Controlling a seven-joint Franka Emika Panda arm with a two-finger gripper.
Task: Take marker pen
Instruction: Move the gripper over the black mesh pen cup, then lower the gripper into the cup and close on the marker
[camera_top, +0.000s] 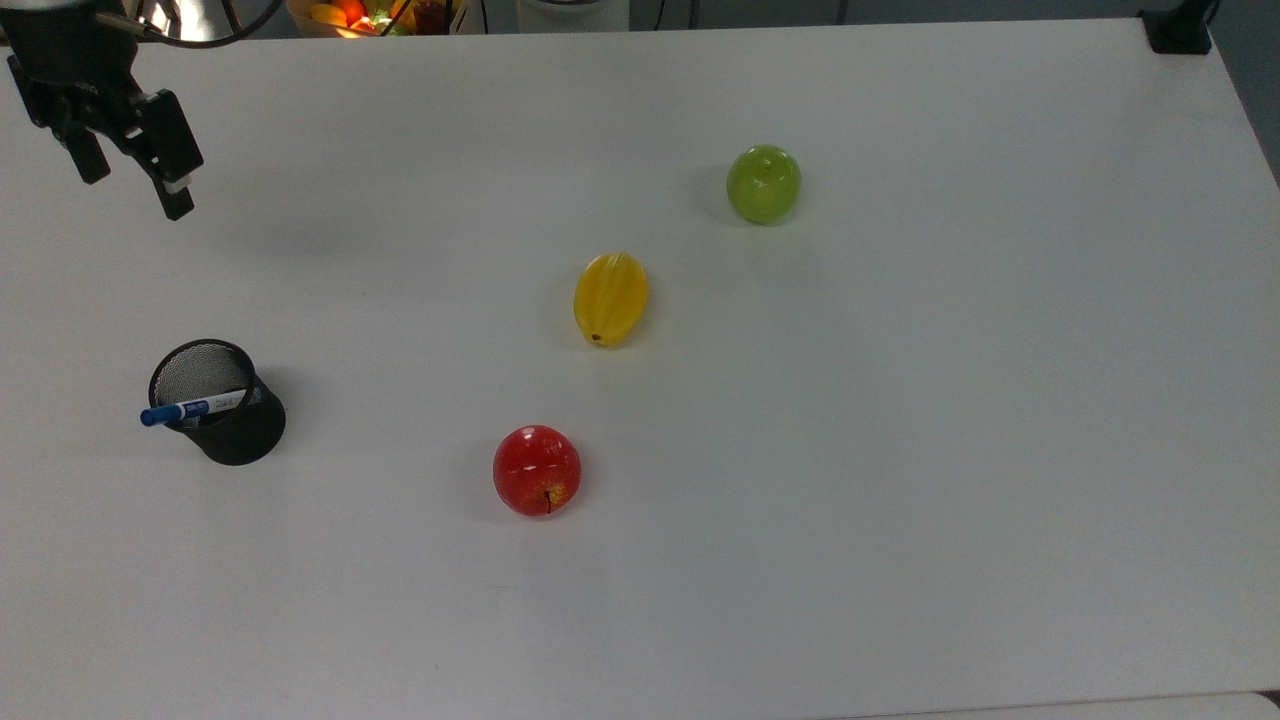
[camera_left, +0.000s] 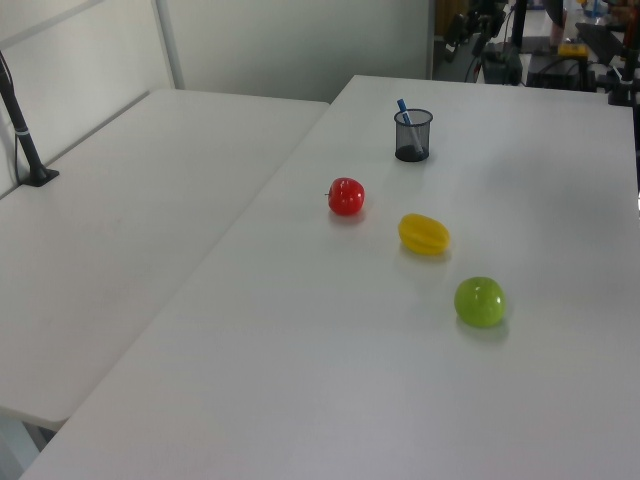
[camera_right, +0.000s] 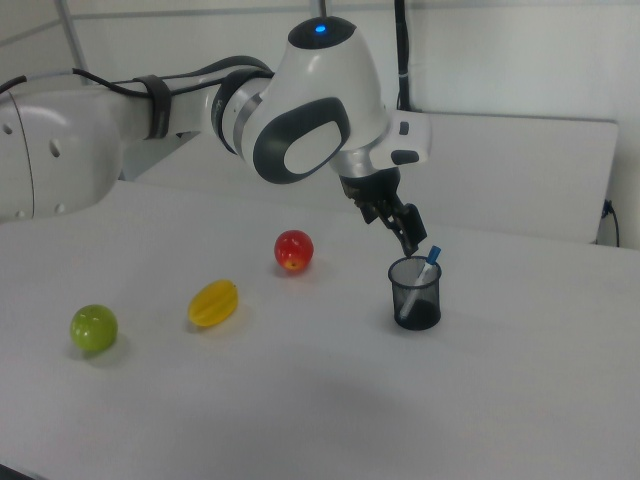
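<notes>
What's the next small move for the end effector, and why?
Probably bring the end effector over the black mesh cup. The marker pen stands slanted in that cup, blue cap up past the rim, and the open end effector is apart from it, toward the top view's upper left.

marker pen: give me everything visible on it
The marker pen is slim, with a white barrel, a blue cap and a blue label band with small print, plastic by its look. It stands tilted in the black mesh pen cup, cap end up and poking over the rim, leaning toward the top view's left. Its lower end sits inside the cup. Only the cup touches it; the gripper is apart from it.
</notes>
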